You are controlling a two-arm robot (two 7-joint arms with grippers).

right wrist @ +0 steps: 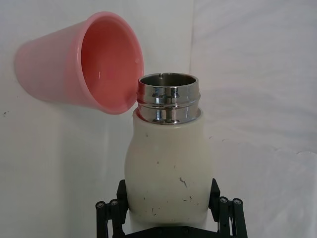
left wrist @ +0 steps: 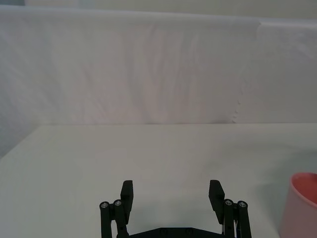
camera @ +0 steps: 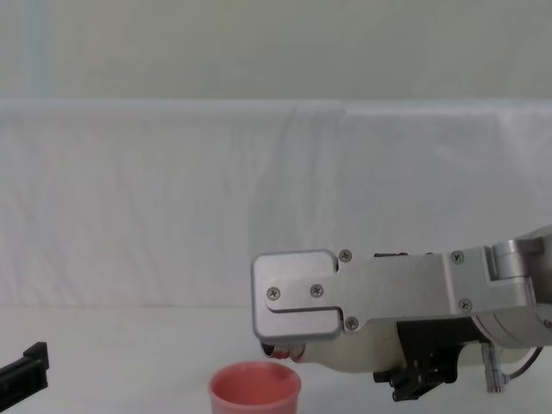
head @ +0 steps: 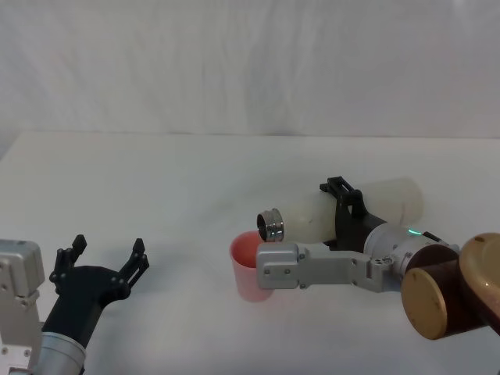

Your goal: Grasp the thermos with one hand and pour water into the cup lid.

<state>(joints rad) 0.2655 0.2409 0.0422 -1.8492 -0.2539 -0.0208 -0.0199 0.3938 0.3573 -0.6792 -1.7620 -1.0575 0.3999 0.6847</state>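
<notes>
One-handed pour: right gripper (right wrist: 168, 208) clamped around thermos (right wrist: 167, 171), tipped nearly level so steel neck hangs over cup lid (head: 251, 267) on table (head: 156, 180); left gripper (head: 105, 262) spread wide, idle, well apart.

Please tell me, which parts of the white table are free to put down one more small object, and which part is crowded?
The table is bare between the open left gripper and the cup lid, and across the far strip before the white backdrop. It is crowded at the near right: the right gripper holds the thermos tipped sideways, its steel mouth over the cup lid's rim.
</notes>
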